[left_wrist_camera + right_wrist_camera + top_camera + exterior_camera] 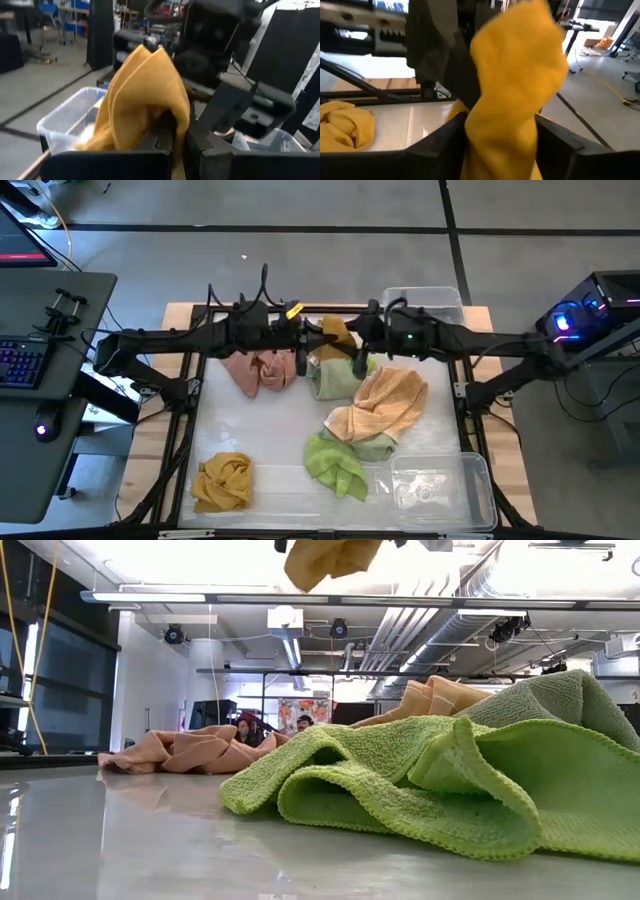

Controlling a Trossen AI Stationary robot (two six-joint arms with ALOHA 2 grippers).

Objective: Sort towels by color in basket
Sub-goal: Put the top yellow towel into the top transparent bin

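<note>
Left arm: reaches in from the left edge of the high view toward upper centre, lying almost level above the worktop [250, 435].
Left hand [298, 332]: fingers pressed together on a fold of the held mustard towel [145, 95], seen close in the left wrist view.
Right arm: comes in from the right edge of the high view, mirroring the left, with its wrist meeting the other at upper centre.
Right hand [352, 332]: fingers [440, 142] stand to either side of the same towel, which fills the gap; it seems clamped, though the cloth hides the fingertips.
Held mustard towel: hangs in the air between both hands, showing at the top edge of the low view.
Other towels: a second mustard towel [222, 481] at lower left, a pink towel [260, 369] left of centre, a green towel [336, 463] at lower centre, a peach towel [380, 408] right of centre.
Bins: one clear bin [440, 490] at lower right, another clear bin [425, 302] at upper right.
Room: a keyboard [20, 365] on a desk at far left; concrete floor beyond.
</note>
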